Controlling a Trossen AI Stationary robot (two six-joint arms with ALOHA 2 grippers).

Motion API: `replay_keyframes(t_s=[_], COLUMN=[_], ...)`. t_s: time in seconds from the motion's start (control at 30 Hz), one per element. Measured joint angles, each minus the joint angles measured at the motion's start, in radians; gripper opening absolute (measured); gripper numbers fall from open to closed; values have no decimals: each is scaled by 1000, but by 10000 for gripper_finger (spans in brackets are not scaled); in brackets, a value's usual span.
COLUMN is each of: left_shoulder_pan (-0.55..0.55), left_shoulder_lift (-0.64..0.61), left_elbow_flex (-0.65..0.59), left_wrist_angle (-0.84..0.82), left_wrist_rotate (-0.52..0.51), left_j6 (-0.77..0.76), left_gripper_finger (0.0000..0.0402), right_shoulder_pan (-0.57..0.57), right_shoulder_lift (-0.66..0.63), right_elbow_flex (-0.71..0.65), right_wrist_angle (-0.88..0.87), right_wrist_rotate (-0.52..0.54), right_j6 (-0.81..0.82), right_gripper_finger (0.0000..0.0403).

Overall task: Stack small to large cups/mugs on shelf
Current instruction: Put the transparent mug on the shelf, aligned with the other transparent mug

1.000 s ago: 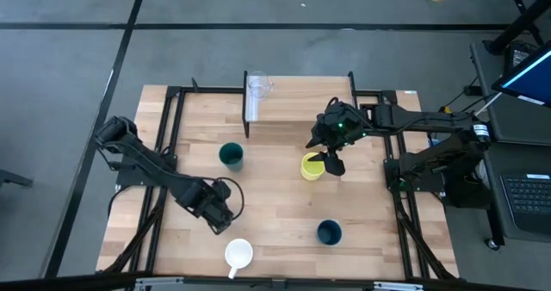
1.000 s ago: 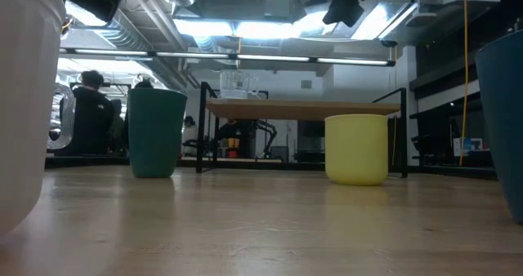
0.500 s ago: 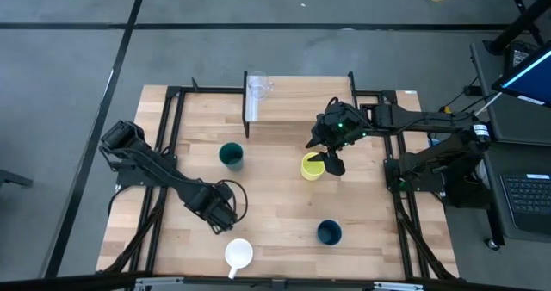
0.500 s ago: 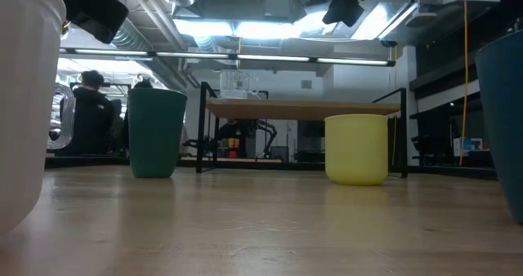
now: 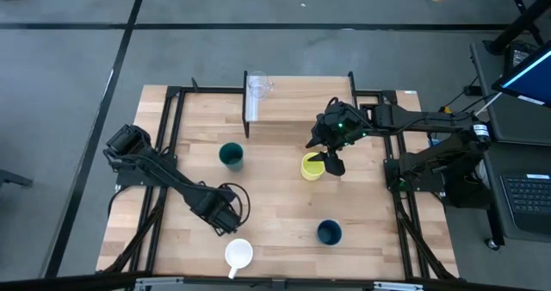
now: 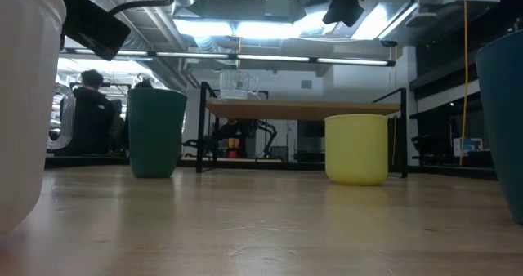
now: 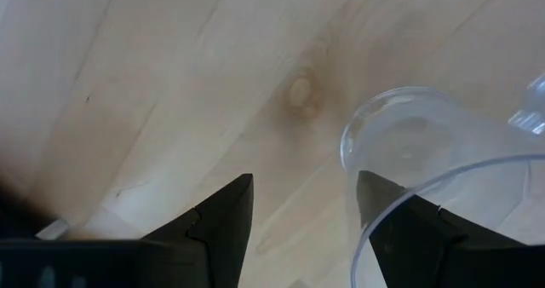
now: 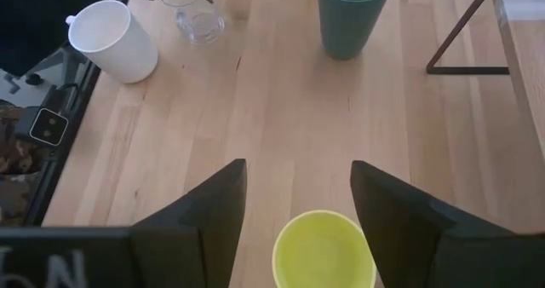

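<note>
My left gripper (image 5: 224, 222) (image 7: 306, 181) is open and low over the table, just beyond the white mug (image 5: 238, 254). A clear cup (image 7: 426, 143) (image 8: 200, 20) stands upright on its base under it. One finger (image 7: 400, 220) stands at the cup's rim and the other is outside it. My right gripper (image 5: 325, 160) (image 8: 298, 164) is open, well above the yellow mug (image 5: 312, 166) (image 6: 356, 149), which stands on the table. A second clear cup (image 5: 258, 88) (image 6: 239, 84) stands on the shelf (image 5: 301, 106). The teal cup (image 5: 231, 156) and navy cup (image 5: 329, 232) stand on the table. My left gripper has one finger (image 7: 400, 220) that overlaps the clear cup's rim (image 7: 362, 237) in the wrist view, coming from above. I cannot tell whether it touches the cup or stands inside it. The other finger touches nothing.
The shelf's black legs (image 6: 201, 129) stand at the table's far middle. Black frame rails (image 5: 164, 136) run along the table's left and right sides. People sit in the room beyond (image 6: 90, 113). Bare wood lies between the yellow mug and the navy cup.
My left gripper has moved a little toward the table's near edge and the white mug, and has come lower in the low view. The right arm and all the cups have kept still.
</note>
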Motion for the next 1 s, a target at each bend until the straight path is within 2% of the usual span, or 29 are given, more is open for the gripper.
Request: replay_keyframes(t_s=[0.17, 0.3, 0.63, 0.87, 1.0], left_shoulder_pan=[8, 21, 63, 86, 95], left_shoulder_lift=[0, 0, 0, 0, 0], left_elbow_flex=[0, 0, 0, 0, 0], left_wrist_angle=[0, -1, -1, -1, 0], left_wrist_rotate=[0, -1, 13, 74, 80], left_j6=[1, 27, 50, 44, 42], left_gripper_finger=[204, 186, 105, 16, 6], right_shoulder_pan=[0, 0, 0, 0, 0], right_shoulder_lift=[0, 0, 0, 0, 0], right_elbow_flex=[0, 0, 0, 0, 0], right_wrist_angle=[0, 0, 0, -1, -1], right_wrist_rotate=[0, 0, 12, 84, 86], right_j6=[0, 0, -4, -35, -44], right_gripper_finger=[213, 213, 213, 213, 213])
